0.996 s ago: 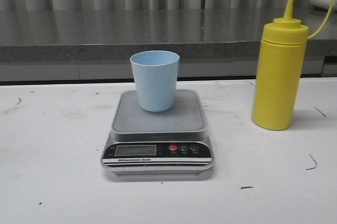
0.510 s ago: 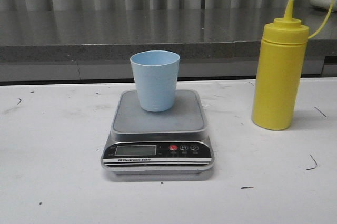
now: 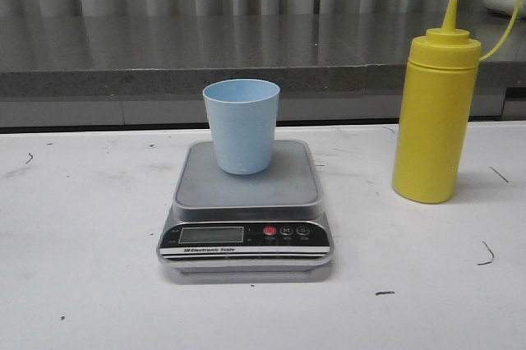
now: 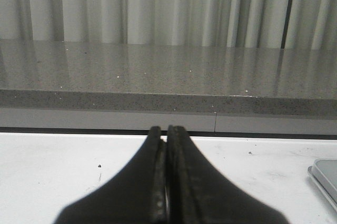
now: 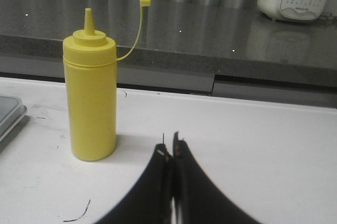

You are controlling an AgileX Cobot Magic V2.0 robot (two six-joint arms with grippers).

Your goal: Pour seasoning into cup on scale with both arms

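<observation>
Front view, cup: the light blue cup (image 3: 242, 126) stands upright on the grey plate of the scale (image 3: 246, 206), toward the plate's far edge; its inside is not visible from here.
Front view, bottle: the yellow squeeze bottle (image 3: 435, 116) stands upright on the white tabletop (image 3: 82, 251), to the right of the scale and apart from it, its cap hanging off the nozzle on a strap.
Front view, change: against the pictures from a second and half a second ago, cup, scale and bottle sit in the same spots; nothing has shifted.
Front view, display: the scale's screen is too small to read.
Left wrist view, left tool (image 4: 167, 182): its two dark fingers are pressed together with nothing between them, held over bare tabletop; a corner of the scale shows at the picture's edge.
Right wrist view, right tool (image 5: 172, 182): its fingers are also closed together and hold nothing; the yellow bottle stands near, ahead of it and off to the side.
Meaning for the task: the cup already sits on the scale, and the bottle is at rest; this fits either seasoning yet to be poured or a bottle set back after pouring.
</observation>
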